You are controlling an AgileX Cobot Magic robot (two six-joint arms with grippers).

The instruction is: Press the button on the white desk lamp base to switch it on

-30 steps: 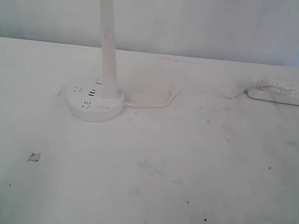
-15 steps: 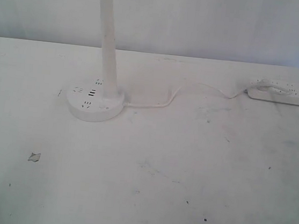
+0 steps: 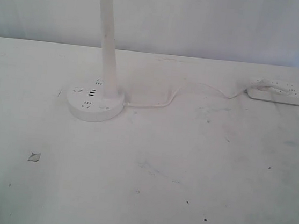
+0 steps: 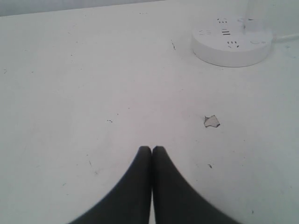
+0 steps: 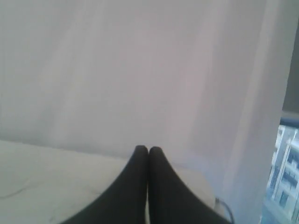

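Nothing has shifted since a second ago. Scuffed, speckled white desk (image 3: 173, 190) lies open on every side of the round, smooth plastic lamp base (image 3: 87, 111), which sits left of centre with its small flush button (image 3: 106, 107) on the near-right top. Black, tapered left jaws are pressed closed, low over the desk and well apart from the base. Right jaws are closed too, raised toward a pale wall (image 5: 140, 70).

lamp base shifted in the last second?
No. The lamp base sits at the same spot relative to the power strip and the table chip.
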